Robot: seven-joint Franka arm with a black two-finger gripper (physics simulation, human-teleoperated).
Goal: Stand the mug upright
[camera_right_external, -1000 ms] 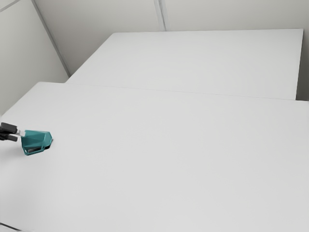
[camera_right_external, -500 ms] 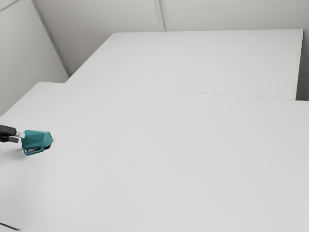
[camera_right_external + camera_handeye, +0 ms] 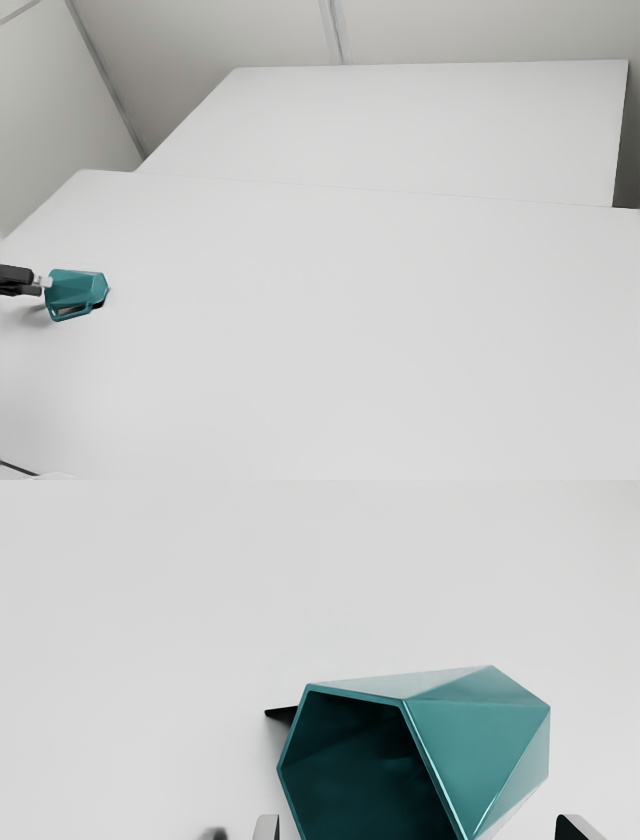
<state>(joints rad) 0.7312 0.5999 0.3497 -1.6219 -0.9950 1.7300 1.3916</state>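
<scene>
The teal mug (image 3: 76, 287) lies on its side on the smooth white desk (image 3: 350, 330), close to the slanting edge at the exterior view's left, with its open mouth toward the gripper (image 3: 421, 828) and its angular handle (image 3: 72, 313) low at one side. The gripper's fingers are wide apart and hold nothing, so the step in hand seems to be the grasp; next it should close firmly, then lift and turn the mug onto its base. The glossy triangular facets, perhaps glazed ceramic, could slip under flat fingertips.
</scene>
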